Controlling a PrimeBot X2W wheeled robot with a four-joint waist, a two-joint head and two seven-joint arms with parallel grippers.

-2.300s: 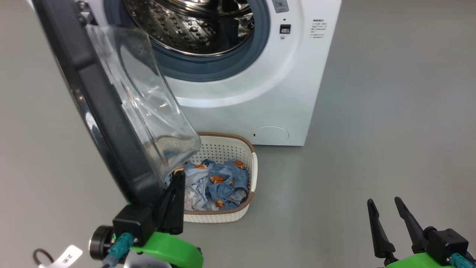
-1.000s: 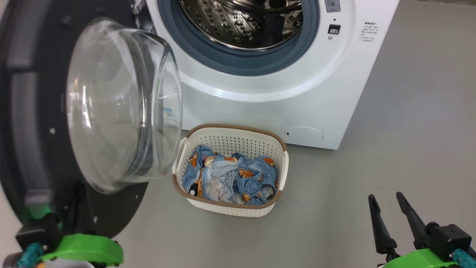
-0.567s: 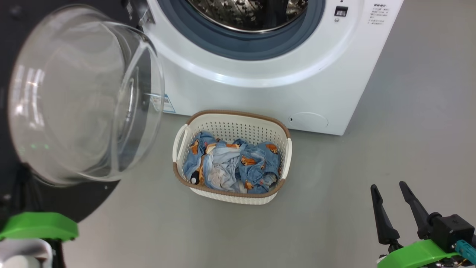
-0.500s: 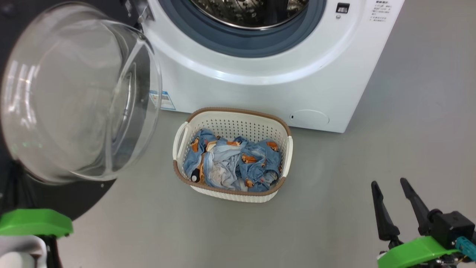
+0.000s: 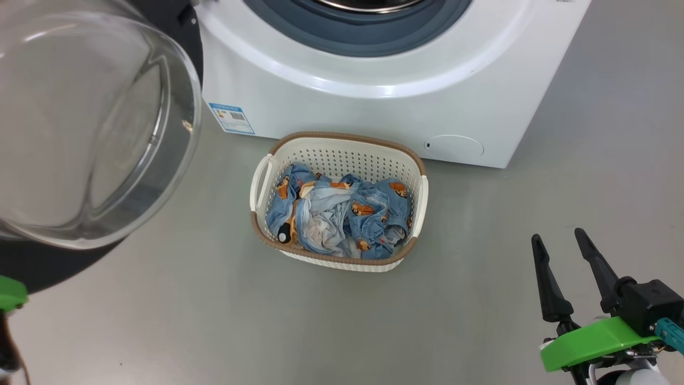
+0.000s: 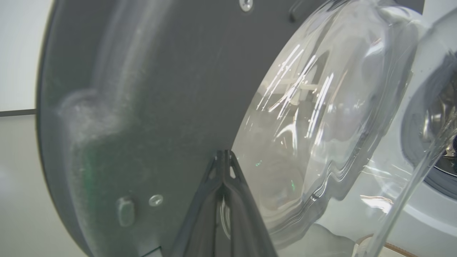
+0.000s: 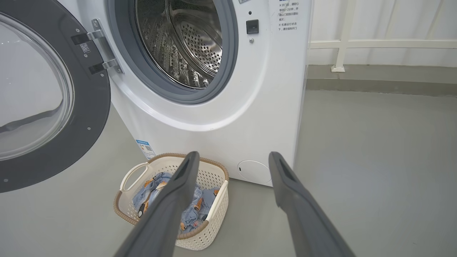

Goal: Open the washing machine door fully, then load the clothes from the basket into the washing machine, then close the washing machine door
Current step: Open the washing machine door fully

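standing open, door (image 7: pixel 96 107) seemingly clears the basket (image 5: pixel 347 160).

The head camera looks steeply down from above at the floor (image 5: pixel 481 294), the basket (image 5: pixel 342 160) mid-frame and the washing machine (image 5: pixel 342 112) cut off by the top edge. The left wrist camera sits very near the inner face of the washing machine door (image 6: pixel 150 89) (its dark surface looks blurred), facing along it. The right wrist camera is low and well back, facing the machine's front almost level; it shares basket, door and machine with the head view.
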